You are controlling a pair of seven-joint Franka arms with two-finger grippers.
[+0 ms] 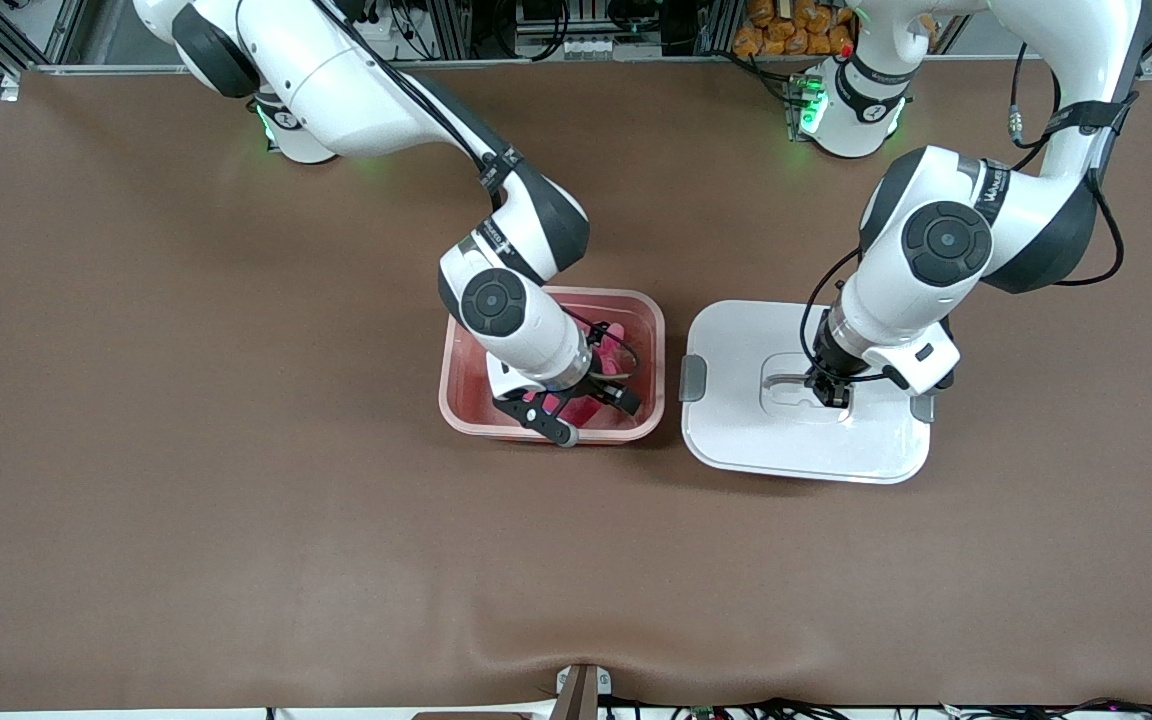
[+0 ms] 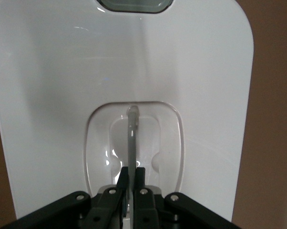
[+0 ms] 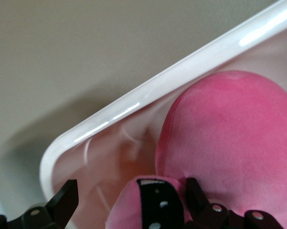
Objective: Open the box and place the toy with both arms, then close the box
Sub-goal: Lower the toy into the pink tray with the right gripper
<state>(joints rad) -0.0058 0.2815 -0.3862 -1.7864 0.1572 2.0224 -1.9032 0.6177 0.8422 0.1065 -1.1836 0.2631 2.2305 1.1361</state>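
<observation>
Front view: the translucent pink plastic box (image 1: 551,365) sits open on the brown table (image 1: 186,400). Its white rounded-rectangular lid (image 1: 804,400) hangs above the table beside it, toward the left arm's end. The right pincer (image 1: 576,405) reaches into the box, fingers spread, around the hot-pink plush toy (image 1: 616,350). The left pincer (image 1: 833,392) holds the lid up at its centre.

Left wrist view: the left pincer (image 2: 130,183) is clamped on the thin grey handle (image 2: 132,138), raised from a glossy oval recess.

Right wrist view: the toy's (image 3: 229,138) velvety surface lies to the right of the box's smooth rounded corner (image 3: 67,148); the right pincer (image 3: 129,202) stands open.
</observation>
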